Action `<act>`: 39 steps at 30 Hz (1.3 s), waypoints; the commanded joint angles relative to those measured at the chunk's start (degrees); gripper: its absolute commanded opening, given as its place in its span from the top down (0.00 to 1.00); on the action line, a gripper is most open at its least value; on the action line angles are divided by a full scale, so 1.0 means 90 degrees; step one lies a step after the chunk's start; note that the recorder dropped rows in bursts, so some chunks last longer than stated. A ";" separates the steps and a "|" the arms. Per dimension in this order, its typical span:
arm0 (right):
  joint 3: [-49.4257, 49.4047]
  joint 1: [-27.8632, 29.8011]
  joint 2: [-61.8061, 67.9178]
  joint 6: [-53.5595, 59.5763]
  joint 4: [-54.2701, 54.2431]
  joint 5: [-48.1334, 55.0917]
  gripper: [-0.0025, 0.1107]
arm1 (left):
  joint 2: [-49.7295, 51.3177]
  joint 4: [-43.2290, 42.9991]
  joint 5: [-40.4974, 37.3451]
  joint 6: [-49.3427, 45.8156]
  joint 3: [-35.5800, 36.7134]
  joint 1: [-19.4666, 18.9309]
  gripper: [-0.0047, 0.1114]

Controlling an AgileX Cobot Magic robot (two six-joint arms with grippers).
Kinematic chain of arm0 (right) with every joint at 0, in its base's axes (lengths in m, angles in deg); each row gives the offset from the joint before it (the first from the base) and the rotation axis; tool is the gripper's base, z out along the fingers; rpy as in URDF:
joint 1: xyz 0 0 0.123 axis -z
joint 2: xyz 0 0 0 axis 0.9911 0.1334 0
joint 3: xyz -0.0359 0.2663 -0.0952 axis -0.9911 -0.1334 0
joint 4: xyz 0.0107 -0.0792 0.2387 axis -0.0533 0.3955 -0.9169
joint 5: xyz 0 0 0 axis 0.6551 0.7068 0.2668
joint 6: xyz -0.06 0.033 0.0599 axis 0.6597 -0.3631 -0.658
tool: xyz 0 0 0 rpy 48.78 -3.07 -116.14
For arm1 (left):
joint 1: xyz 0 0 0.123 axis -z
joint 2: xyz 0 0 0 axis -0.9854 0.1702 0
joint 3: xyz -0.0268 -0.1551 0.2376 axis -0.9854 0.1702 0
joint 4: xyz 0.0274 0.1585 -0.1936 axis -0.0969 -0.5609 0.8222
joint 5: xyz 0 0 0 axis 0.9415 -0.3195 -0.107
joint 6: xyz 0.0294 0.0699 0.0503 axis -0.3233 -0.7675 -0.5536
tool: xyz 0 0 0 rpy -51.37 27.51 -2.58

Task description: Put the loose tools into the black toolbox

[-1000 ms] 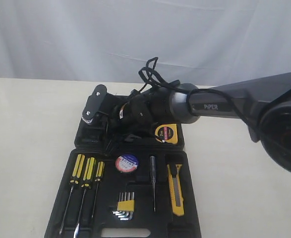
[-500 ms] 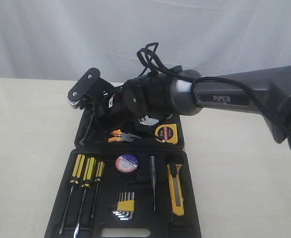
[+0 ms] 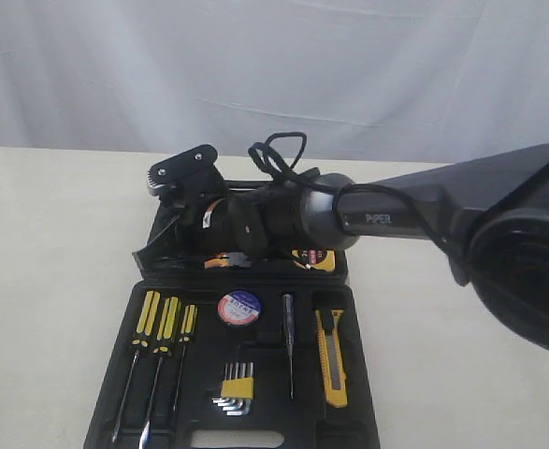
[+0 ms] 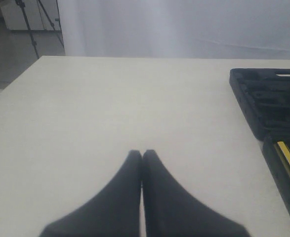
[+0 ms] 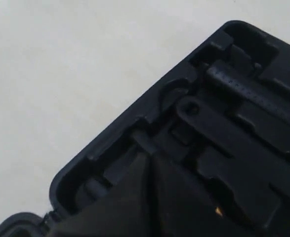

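Note:
The black toolbox [image 3: 267,412] lies open, and its near half holds the yellow-black utility knife [image 3: 331,357] and the tape roll [image 3: 239,308]. In the far half, the orange pliers handles [image 3: 220,261] and the yellow tape measure [image 3: 313,258] peek out below my right arm. My right gripper [image 3: 154,241] hangs low over that half's left corner. In the right wrist view its jaws [image 5: 147,157] are shut and empty above the moulded recesses [image 5: 243,123]. My left gripper [image 4: 142,154] is shut on nothing over bare table, well away from the toolbox [image 4: 263,98].
Three yellow-black screwdrivers [image 3: 162,327], a hex key set [image 3: 238,385] and a slim tester pen [image 3: 289,341] sit in the near half. A cream tabletop [image 3: 50,281] surrounds the case, and a white curtain hangs behind. The right arm's cable [image 3: 279,154] loops above the wrist.
The right gripper lifted off the far half, uncovering the pliers lying there. It has since swung down again toward the left corner. Its jaws are now shut.

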 commanded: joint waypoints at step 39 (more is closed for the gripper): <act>-0.0026 -0.0069 -0.0055 0.0194 0.0363 0.0603 0.98 | -0.0008 0.0061 0.0063 0.0013 0.0016 0.0030 0.96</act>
